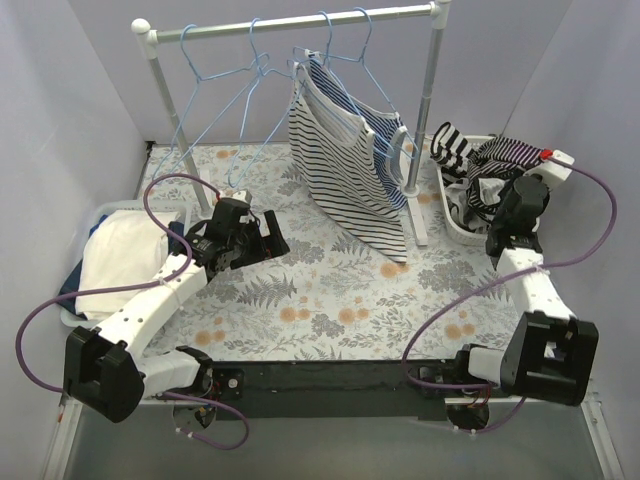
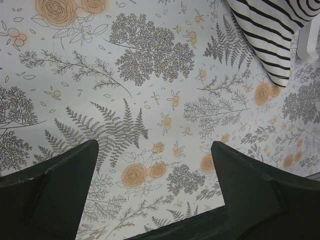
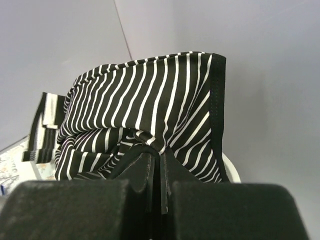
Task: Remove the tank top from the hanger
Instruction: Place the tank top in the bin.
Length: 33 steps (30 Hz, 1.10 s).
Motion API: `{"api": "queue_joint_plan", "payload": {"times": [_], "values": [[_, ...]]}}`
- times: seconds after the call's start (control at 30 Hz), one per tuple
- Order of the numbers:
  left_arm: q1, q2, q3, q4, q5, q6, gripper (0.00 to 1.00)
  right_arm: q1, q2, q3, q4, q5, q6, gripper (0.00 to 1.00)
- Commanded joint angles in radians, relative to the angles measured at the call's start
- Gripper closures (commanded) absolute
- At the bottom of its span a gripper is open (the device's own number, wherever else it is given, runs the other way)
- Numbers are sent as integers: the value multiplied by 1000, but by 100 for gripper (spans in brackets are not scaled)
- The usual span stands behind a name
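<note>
A white tank top with dark stripes [image 1: 345, 170] hangs on a light blue wire hanger [image 1: 365, 60] from the rail [image 1: 290, 25]. Its lower hem [image 2: 270, 30] shows at the top right of the left wrist view. My left gripper [image 1: 275, 240] [image 2: 154, 146] stands open above the floral cloth, left of the tank top and apart from it, with nothing between its fingers. My right gripper [image 1: 497, 215] [image 3: 161, 152] is shut on a fold of a black garment with white stripes [image 3: 150, 100] [image 1: 490, 160] over the white basket [image 1: 445, 225] at the right.
Empty blue wire hangers [image 1: 215, 90] hang on the rail's left half. The rack's right post [image 1: 430, 120] stands between the tank top and the basket, its foot [image 2: 310, 42] beside the hem. A bin with white cloth [image 1: 110, 255] sits at the left edge.
</note>
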Motion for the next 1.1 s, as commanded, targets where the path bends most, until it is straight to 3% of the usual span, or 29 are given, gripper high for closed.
{"api": "queue_joint_plan", "payload": {"times": [0.0,0.1,0.17,0.3,0.4,0.43,0.47,0.53,0.57,0.67,0.87,0.97,1.07], "values": [[-9,-7,39,11,6,0,2,-40,188,124,93,-188,81,99],[-12,-9,40,13,-2,-5,2,-46,354,234,19,-343,81,99],[-13,-12,42,11,-3,-5,2,-46,449,283,-85,-342,119,99],[-16,-18,42,7,-8,4,2,-45,472,216,-105,-362,144,97],[-16,-9,43,7,-7,12,2,-45,439,146,-109,-279,155,86],[-16,-3,45,7,-5,17,2,-45,431,135,-110,-281,144,79],[-16,3,49,7,-3,17,2,-43,417,130,-134,-279,138,65],[-16,9,54,10,1,18,2,-45,388,107,-147,-305,104,51],[-16,13,59,13,3,21,2,-45,352,98,-156,-317,90,34],[-16,26,71,22,15,29,2,-41,247,66,-181,-354,57,1],[-18,60,89,37,29,32,2,18,8,36,-227,-417,-34,1],[-19,62,89,45,30,32,2,58,-66,64,-262,-569,-80,1],[-19,62,88,47,35,35,2,188,-92,140,-322,-612,-127,1]]}}
